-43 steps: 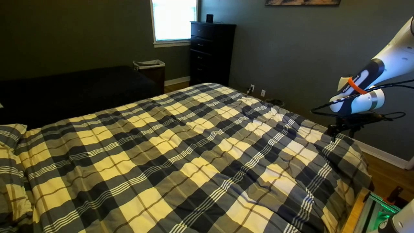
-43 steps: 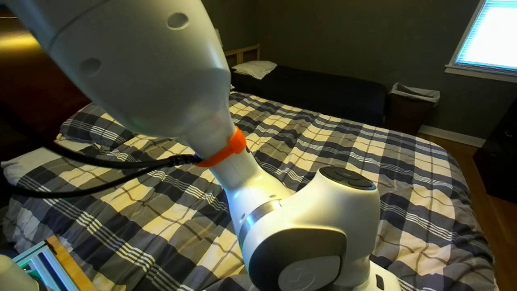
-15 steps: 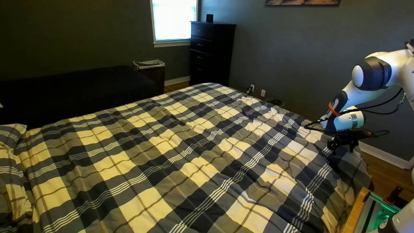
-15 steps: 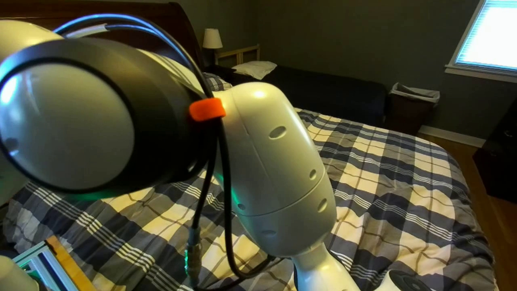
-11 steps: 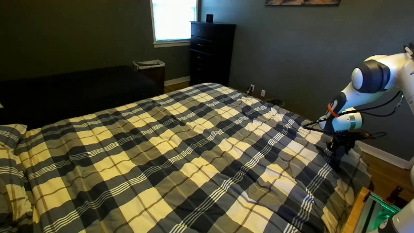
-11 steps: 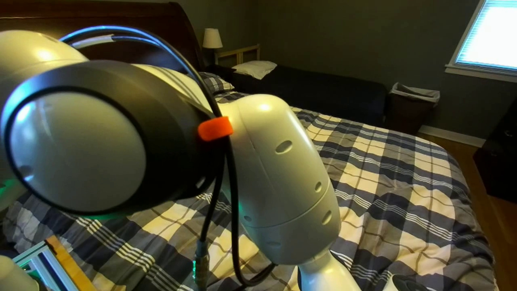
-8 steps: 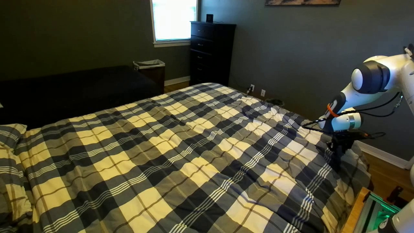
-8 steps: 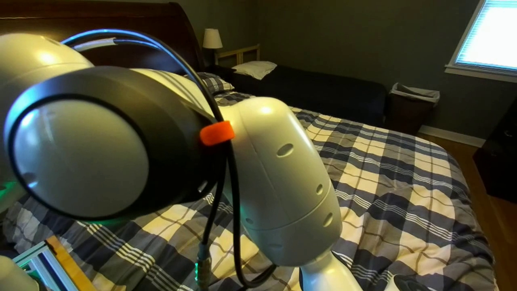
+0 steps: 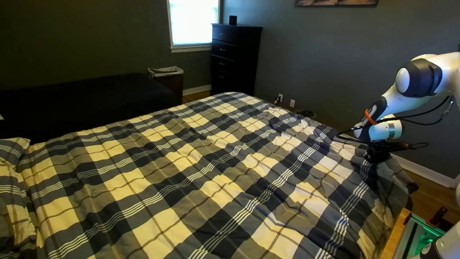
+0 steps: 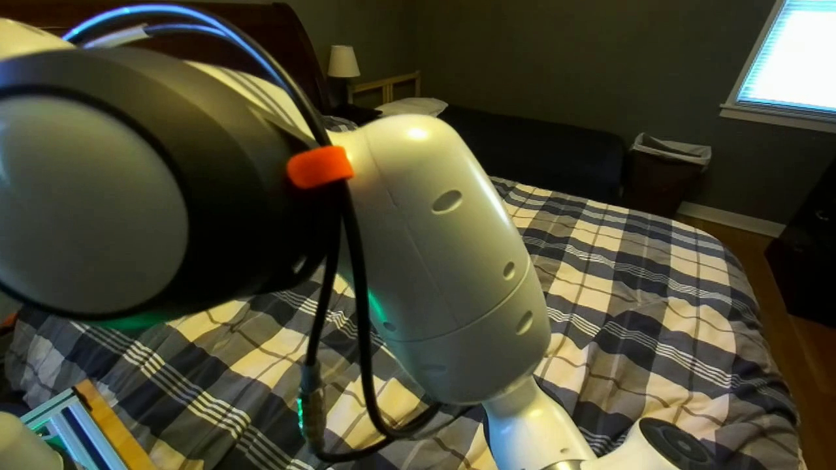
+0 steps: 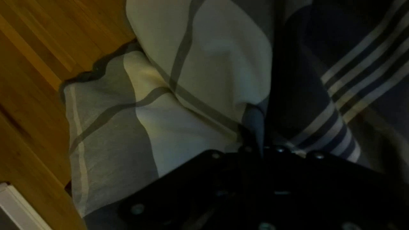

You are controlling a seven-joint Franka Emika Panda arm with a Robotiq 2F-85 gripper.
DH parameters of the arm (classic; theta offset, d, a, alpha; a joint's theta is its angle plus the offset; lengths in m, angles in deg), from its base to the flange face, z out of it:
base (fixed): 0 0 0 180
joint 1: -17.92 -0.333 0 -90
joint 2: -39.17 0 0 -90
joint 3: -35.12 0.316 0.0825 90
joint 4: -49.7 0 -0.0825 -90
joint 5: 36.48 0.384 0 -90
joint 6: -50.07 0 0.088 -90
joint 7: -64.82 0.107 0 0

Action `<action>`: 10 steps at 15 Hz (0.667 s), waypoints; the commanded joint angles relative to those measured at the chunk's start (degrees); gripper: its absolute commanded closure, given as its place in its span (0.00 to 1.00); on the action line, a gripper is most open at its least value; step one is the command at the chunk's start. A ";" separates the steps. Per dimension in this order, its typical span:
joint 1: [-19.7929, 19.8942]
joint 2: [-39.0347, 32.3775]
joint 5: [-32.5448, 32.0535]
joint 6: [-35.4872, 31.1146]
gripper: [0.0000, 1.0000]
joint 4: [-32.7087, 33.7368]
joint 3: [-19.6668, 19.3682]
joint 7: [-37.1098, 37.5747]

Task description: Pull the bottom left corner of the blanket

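The plaid blanket (image 9: 201, 169) lies spread and rumpled, and what I take for its bottom left corner (image 11: 118, 127) hangs at the foot end above the wooden floor (image 11: 32, 95). The Robotiq gripper (image 11: 254, 148) pinches a bunched fold (image 11: 254, 121) of that cloth, as far as the dim wrist view shows. Since half a second ago it has risen a little, raising a grey hump (image 9: 361, 149) of fabric beside it, and the hem (image 9: 402, 175) has swung outward. So the grasp seems to have taken, with the pull probably just begun; most of the blanket is unmoved. Farther off, a brown laundry hamper (image 10: 663, 189) wears a pale liner (image 10: 693, 156), its contents indistinct, and a black chest of drawers (image 9: 235, 59) looks closed.
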 commanded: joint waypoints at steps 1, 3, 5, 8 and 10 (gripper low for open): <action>-0.31 8.93 -0.17 -2.44 0.99 -7.96 2.73 -5.32; -1.37 12.88 -0.73 -3.21 0.99 -10.98 3.64 -7.57; -2.35 16.67 -0.97 -3.64 0.99 -13.65 4.69 -9.71; -4.05 20.98 -0.61 -3.89 0.99 -16.55 6.62 -12.57; -4.89 23.56 -0.10 -4.76 0.99 -18.23 8.22 -14.92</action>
